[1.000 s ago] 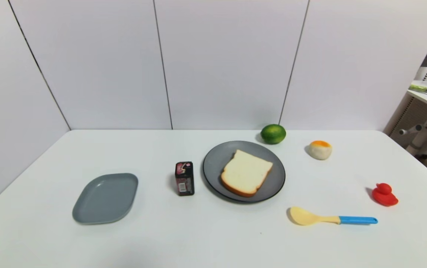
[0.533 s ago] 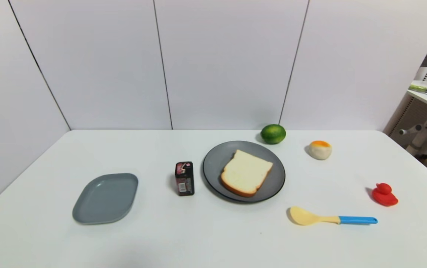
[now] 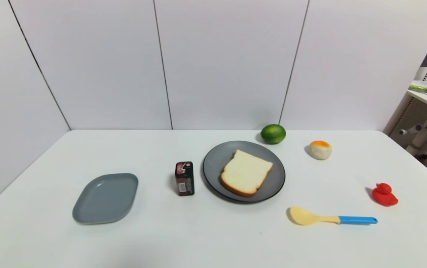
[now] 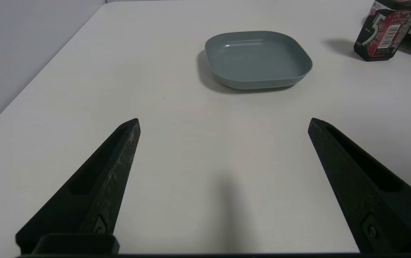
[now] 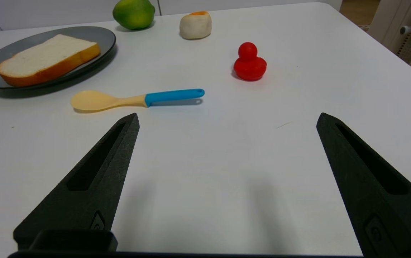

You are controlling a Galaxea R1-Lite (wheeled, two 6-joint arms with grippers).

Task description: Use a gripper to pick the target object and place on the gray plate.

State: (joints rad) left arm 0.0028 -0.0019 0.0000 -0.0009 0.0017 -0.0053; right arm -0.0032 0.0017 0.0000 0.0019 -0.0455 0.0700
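Observation:
The slice of white bread (image 3: 246, 172) with an orange-brown crust lies flat on the round dark gray plate (image 3: 217, 160) in the middle of the table. Both also show in the right wrist view, bread (image 5: 47, 59) on plate (image 5: 105, 36). My left gripper (image 4: 223, 123) is open and empty, low over bare table near the front left, out of the head view. My right gripper (image 5: 226, 120) is open and empty over bare table near the front right, also out of the head view.
A blue-gray rounded-square dish (image 3: 106, 198) lies left, a small dark gum box (image 3: 184, 178) stands beside the plate. A green lime (image 3: 273, 134), a white-and-orange bun (image 3: 320, 149), a red duck (image 3: 384, 194) and a yellow spoon with blue handle (image 3: 332, 217) lie right.

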